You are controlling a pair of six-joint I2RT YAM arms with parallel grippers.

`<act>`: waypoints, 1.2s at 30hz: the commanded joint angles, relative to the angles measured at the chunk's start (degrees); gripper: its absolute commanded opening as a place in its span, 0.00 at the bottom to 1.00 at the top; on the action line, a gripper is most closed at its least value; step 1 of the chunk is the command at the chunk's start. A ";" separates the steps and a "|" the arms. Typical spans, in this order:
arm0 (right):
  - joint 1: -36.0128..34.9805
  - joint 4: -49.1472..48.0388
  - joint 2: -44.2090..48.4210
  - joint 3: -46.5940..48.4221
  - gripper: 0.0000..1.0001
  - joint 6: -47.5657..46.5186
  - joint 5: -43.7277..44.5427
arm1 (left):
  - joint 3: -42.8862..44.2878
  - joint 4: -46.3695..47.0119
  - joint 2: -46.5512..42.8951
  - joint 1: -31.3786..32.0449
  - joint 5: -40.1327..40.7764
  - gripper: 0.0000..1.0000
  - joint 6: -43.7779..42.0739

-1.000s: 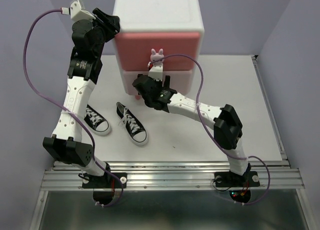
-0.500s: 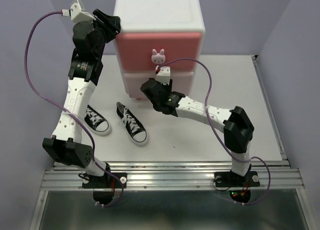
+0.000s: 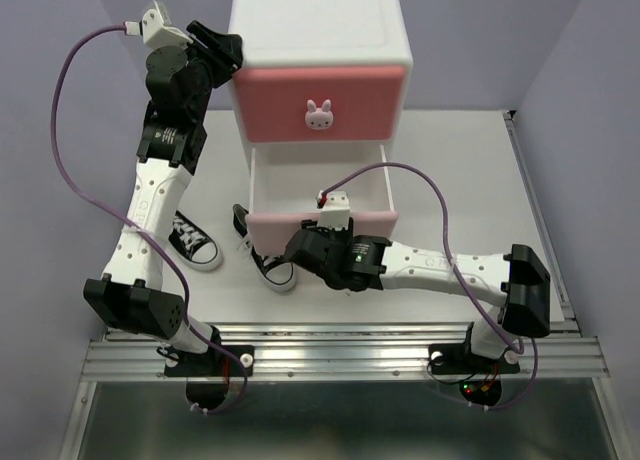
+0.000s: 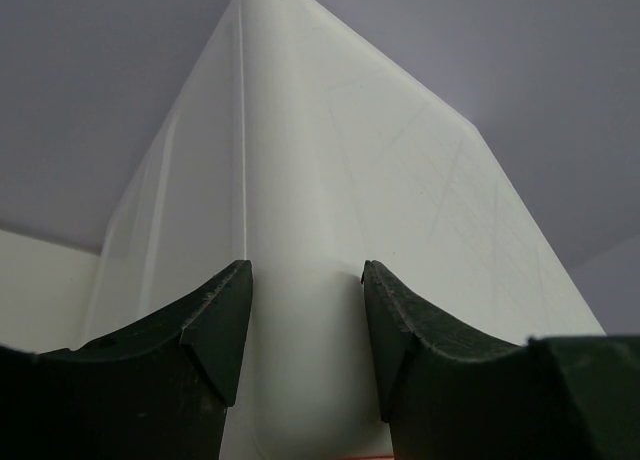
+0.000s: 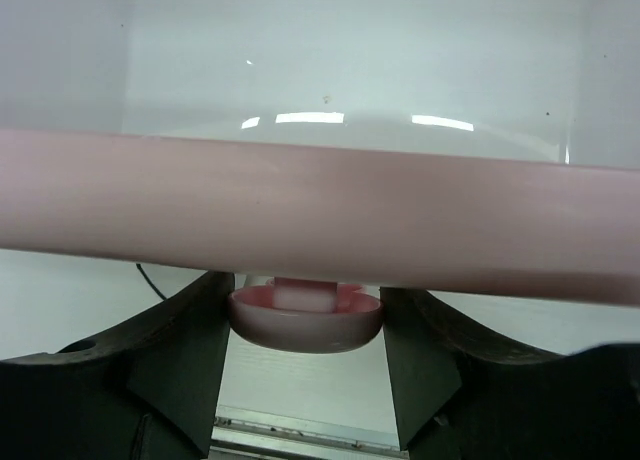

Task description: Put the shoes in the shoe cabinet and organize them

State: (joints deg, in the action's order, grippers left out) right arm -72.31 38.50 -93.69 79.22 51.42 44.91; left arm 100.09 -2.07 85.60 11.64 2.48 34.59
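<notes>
The white shoe cabinet [image 3: 320, 20] stands at the back of the table, its darker pink upper drawer [image 3: 325, 95] closed. My left gripper [image 3: 228, 52] is clamped on its front left corner, one finger on each side [image 4: 305, 320]. The paler lower drawer [image 3: 320, 220] is pulled out, showing a white inside. My right gripper [image 3: 318, 242] is shut on that drawer's knob [image 5: 305, 318], below the pink front [image 5: 320, 200]. Two black shoes lie on the table: one [image 3: 192, 240] beside the left arm, the other [image 3: 265, 262] partly hidden under the drawer front.
The open drawer overhangs the table in front of the cabinet, close above the nearer black shoe. The left arm [image 3: 150, 200] stretches along the cabinet's left side. A metal rail [image 3: 340, 355] runs along the near edge.
My right gripper has closed on the lower drawer's knob and drawn the drawer out toward the near edge. The left gripper has stayed on the cabinet's corner.
</notes>
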 commanded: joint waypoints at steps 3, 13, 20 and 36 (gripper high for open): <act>-6.34 2.11 3.43 0.06 0.11 10.55 -10.44 | -4.73 -16.04 4.05 1.02 -3.10 0.57 -3.83; -13.29 2.19 3.51 -1.61 0.11 13.52 -13.78 | -7.01 -14.11 3.87 1.19 -3.10 0.57 -3.83; -13.82 2.89 4.92 -3.02 0.10 14.24 -14.93 | -9.21 -11.65 3.08 1.19 -0.55 0.57 -3.13; -13.82 -3.16 10.28 -0.47 1.00 -0.16 -17.13 | -5.26 -13.58 2.99 1.19 -1.60 0.57 -2.51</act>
State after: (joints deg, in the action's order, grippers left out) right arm -85.95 40.93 -87.81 76.77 57.23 29.85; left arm 96.51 2.87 84.40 11.90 3.97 36.05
